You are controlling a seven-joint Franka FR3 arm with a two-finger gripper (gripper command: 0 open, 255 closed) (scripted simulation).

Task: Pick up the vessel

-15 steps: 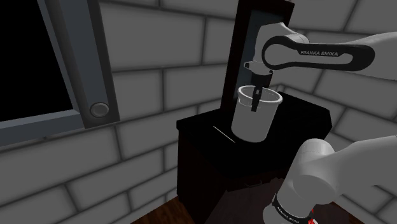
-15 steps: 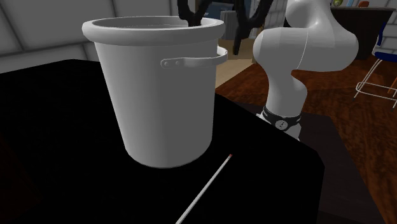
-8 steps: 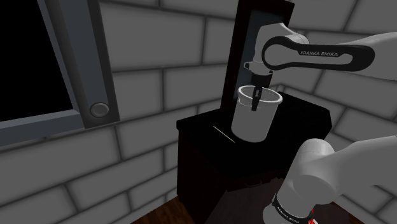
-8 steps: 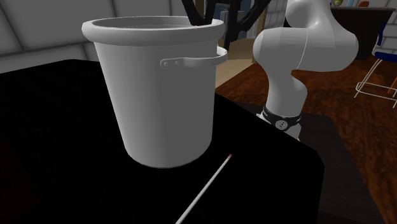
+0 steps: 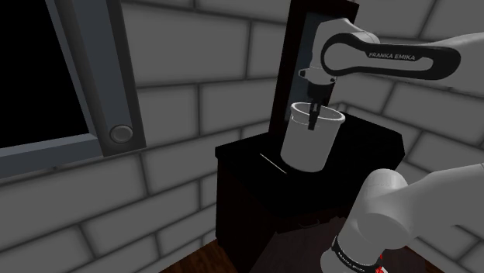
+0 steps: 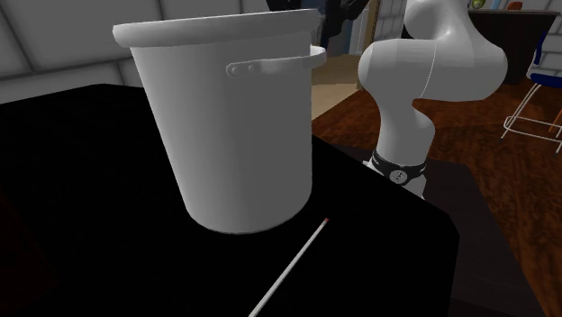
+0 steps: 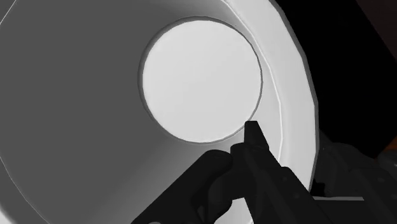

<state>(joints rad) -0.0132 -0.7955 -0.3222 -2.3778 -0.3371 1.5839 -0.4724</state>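
one white vessel, stiff and likely light, on or just over the black desk — our claw clamps its rim wall, one finger inside; smooth sides could slip.

In the second exterior view the top edge cuts off the gripper, and the white vessel hides its fingertips. In the wrist view the vessel's rim runs past the edges, its wall largely hiding one finger

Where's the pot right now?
The white pot is over the black cabinet, centre-right in the shoulder view, with the gripper clasping its rim; a thin white rod lies beside it.
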